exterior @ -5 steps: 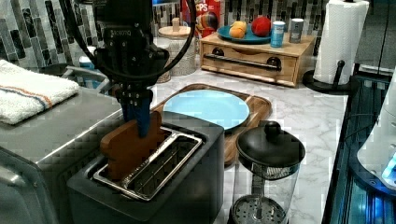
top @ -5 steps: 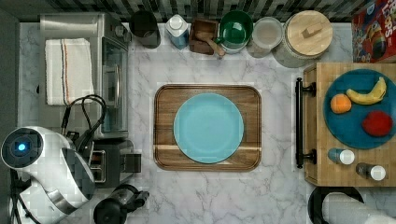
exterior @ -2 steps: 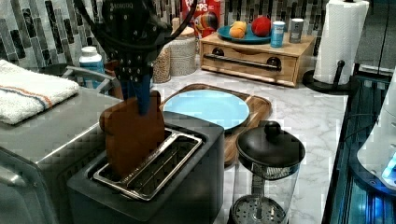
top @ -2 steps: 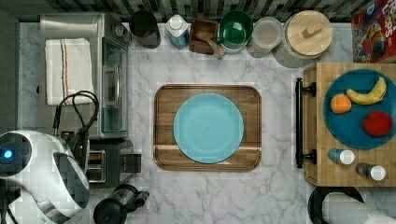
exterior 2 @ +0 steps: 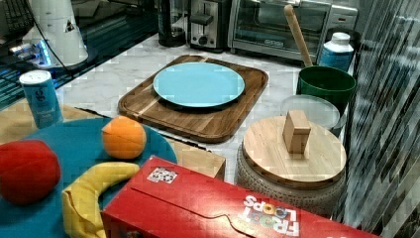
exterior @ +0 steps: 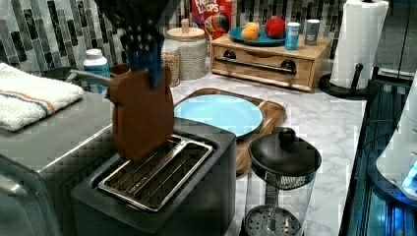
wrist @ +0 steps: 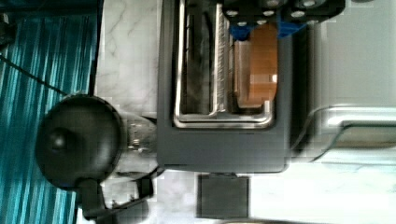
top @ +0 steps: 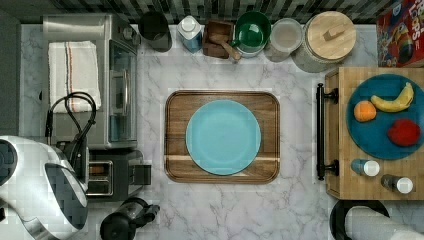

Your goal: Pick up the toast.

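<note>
The toast (exterior: 141, 115) is a reddish-brown slice held upright, its lower edge just above the slots of the black toaster (exterior: 162, 196). My gripper (exterior: 146, 61) with blue fingertips is shut on its top edge. In the wrist view the toast (wrist: 261, 70) hangs edge-on over one slot, clamped between the blue pads (wrist: 241, 31). The top view shows the toaster (top: 114, 175) at the top view's left, partly under my white arm (top: 37, 190).
A toaster oven (exterior: 44, 137) with a folded towel (exterior: 29, 96) stands beside the toaster. A glass coffee press (exterior: 280, 187) is close on the other side. A blue plate (top: 223, 136) lies on a wooden tray (top: 175, 105) mid-counter. Jars and a fruit stand line the back.
My gripper has risen with the toast, drawing the slice up out of the toaster slot until nearly all of it stands above the toaster.
</note>
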Robot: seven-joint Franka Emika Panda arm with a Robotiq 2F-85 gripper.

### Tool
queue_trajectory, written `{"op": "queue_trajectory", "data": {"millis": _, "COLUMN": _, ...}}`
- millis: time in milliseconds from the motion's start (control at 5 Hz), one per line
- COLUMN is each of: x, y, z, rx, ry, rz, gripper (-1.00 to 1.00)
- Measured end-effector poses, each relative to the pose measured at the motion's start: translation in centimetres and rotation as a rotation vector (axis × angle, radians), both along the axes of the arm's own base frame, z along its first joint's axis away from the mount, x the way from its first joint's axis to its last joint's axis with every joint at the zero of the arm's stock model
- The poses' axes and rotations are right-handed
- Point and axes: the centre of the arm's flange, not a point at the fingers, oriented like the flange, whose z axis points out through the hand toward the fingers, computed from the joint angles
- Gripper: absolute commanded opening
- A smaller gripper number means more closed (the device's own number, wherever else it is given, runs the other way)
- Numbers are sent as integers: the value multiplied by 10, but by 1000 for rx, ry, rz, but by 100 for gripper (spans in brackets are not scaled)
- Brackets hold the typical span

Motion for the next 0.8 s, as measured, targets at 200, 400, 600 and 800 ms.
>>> {"op": "queue_trajectory", "data": {"millis": 200, "x": 3, "y": -14, "z": 28, "rx": 46, "ry": -48, "rz": 19, "gripper": -100}}
{"op": "queue_trajectory", "data": {"millis": 400, "x": 4, "y": -40, "z": 61, "rx": 63, "ry": -124, "rz": 50, "gripper": -100}}
{"op": "queue_trajectory", "data": {"millis": 600, "x": 9, "y": -77, "z": 88, "rx": 110, "ry": -207, "rz": 55, "gripper": -100}}
{"op": "queue_trajectory", "data": {"millis": 800, "x": 20, "y": -132, "z": 104, "rx": 114, "ry": -270, "rz": 56, "gripper": -100}}
